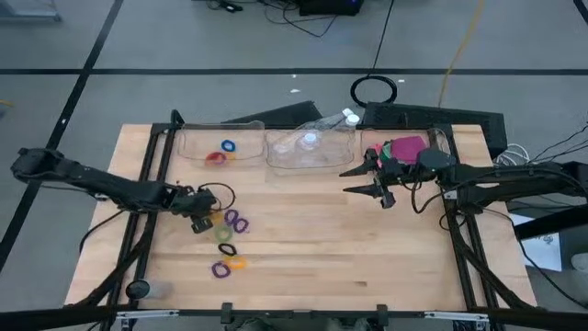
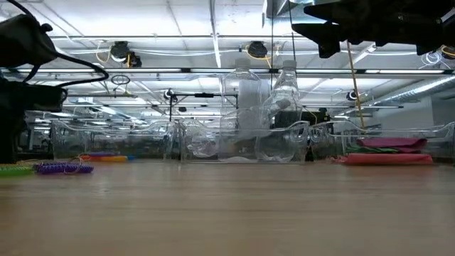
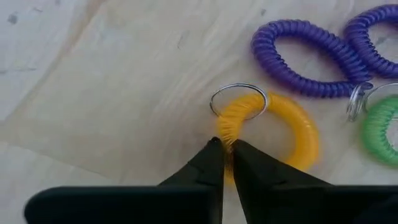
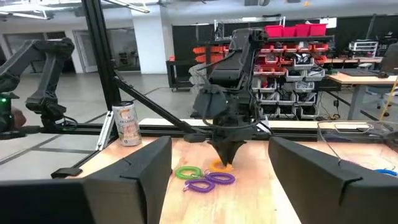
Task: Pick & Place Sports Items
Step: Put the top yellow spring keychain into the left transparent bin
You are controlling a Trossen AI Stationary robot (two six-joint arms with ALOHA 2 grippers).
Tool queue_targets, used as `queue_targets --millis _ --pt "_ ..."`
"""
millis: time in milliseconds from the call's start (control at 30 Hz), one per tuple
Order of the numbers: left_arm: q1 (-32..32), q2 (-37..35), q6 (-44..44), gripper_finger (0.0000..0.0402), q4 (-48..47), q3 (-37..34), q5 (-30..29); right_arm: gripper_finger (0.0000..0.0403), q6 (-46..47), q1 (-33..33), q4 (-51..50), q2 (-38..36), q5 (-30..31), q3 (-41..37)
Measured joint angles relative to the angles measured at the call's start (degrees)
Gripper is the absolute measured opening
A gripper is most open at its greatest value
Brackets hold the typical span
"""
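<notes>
Left wrist view: L hand (image 3: 227, 149) pinches orange ring (image 3: 273, 134) on table (image 3: 112, 93).

Robotics lab: red parts bins (image 4: 292, 30) on shelving, workbenches (image 4: 364, 78) (strip-lit ceiling).

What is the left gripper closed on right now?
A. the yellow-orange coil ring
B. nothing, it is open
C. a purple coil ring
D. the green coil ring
A: in the left wrist view the left gripper pinches the yellow-orange coil ring on the table.
</notes>
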Motion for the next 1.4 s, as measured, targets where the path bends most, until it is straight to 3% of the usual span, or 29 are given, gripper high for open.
queue_targets --millis 333,567,933,1133,1267,1400 --pt "4.4 -9.6 4.8 0.0011 1.2 0.3 -4.4 0.0196 0.0 0.0 0.0 0.0 0.0 0.0" --pt "6.2 -13.7 13.1 0.001 2.2 5.4 -7.5 0.0196 0.0 0.0 0.0 0.0 0.0 0.0" --pt "8.6 -14.2 26.5 0.0007 4.9 17.3 -27.1 0.0196 0.0 0.0 0.0 0.0 0.0 0.0" --pt "11.9 -14.2 28.2 0.0012 10.1 20.8 -35.2 0.0196 0.0 0.0 0.0 0.0 0.0 0.0" --pt "16.8 -14.2 27.5 0.0004 12.6 21.3 -36.0 0.0196 0.0 0.0 0.0 0.0 0.0 0.0" --pt "23.5 -14.2 25.4 0.0014 12.7 21.3 -31.1 0.0196 0.0 0.0 0.0 0.0 0.0 0.0"
